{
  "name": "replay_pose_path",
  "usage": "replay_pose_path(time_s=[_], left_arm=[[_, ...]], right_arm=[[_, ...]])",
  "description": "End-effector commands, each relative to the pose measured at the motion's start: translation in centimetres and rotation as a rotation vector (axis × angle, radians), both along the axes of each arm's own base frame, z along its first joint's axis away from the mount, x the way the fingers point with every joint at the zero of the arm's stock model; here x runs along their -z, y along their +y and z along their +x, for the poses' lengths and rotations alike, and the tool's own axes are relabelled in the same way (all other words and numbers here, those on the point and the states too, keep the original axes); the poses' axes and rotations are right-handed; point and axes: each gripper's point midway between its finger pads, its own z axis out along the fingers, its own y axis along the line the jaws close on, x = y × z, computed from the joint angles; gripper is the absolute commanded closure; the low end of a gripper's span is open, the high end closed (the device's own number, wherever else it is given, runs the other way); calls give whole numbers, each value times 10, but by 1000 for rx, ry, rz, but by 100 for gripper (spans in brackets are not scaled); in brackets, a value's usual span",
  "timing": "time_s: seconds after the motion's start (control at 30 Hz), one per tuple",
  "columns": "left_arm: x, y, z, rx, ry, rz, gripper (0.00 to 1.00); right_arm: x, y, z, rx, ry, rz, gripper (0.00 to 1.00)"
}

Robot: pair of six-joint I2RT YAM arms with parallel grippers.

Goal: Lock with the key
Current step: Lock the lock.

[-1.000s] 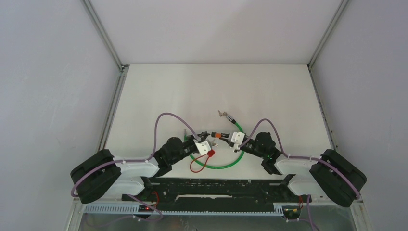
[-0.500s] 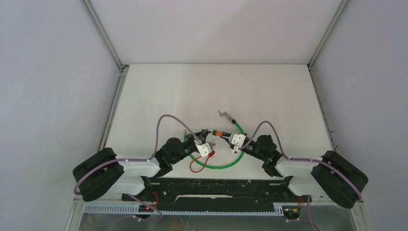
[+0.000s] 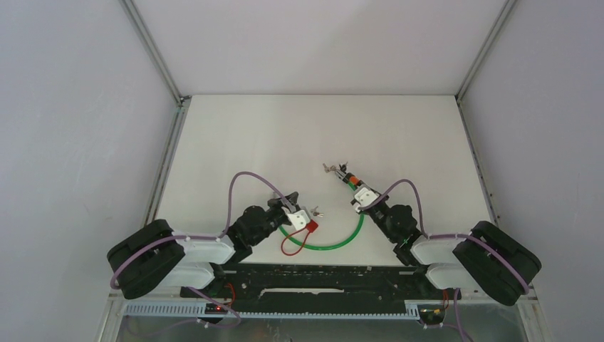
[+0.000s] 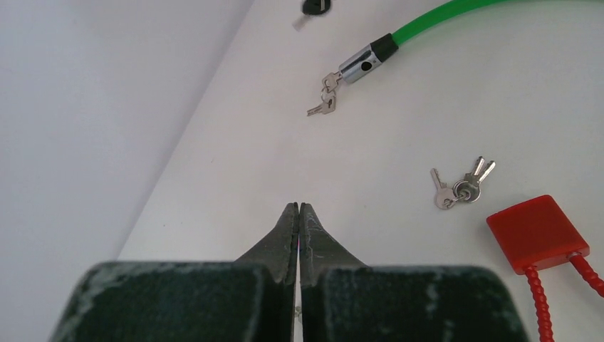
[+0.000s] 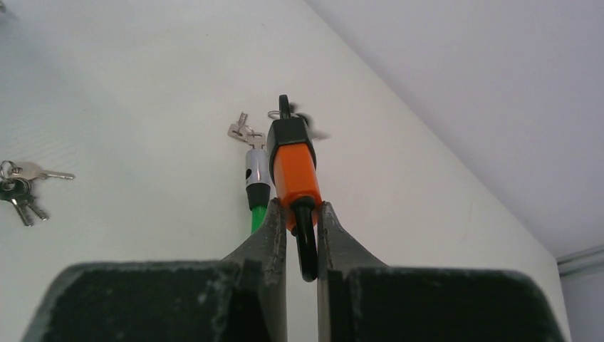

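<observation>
Right hand (image 5: pixel 300 214) swung farther, grasping orange padlock (image 5: pixel 293 171) pointing lengthwise away, left hand (image 4: pixel 299 214) clenched

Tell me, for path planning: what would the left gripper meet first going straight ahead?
Probably the keys hanging from the orange padlock, though they sit slightly right of its line.

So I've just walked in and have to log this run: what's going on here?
The right gripper is shut on the black shackle of an orange padlock, holding it out beside the silver end of the green cable lock, which has small keys at its tip. The left gripper is shut and empty. A loose bunch of keys and a red lock lie just to the right of it. No key is in either gripper.
</observation>
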Motion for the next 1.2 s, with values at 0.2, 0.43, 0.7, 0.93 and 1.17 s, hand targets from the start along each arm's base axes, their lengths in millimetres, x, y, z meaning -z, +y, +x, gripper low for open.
replay_pose_path(time_s=[0.2, 0.43, 0.7, 0.93, 1.17], left_arm=[[-26, 2, 5, -34, -60, -112, 98], [-43, -3, -11, 56, -111, -197, 60], [-36, -35, -44, 317, -97, -158, 56], [-27, -43, -51, 380, -57, -119, 54], [-21, -48, -53, 405, -30, -88, 57]], right_arm=[[-48, 37, -23, -307, -154, 129, 100], [-46, 69, -57, -615, -168, 101, 100], [-43, 78, -66, -703, -167, 78, 100], [-35, 86, -70, -747, -138, 29, 100], [-27, 96, -77, -800, -133, -28, 100]])
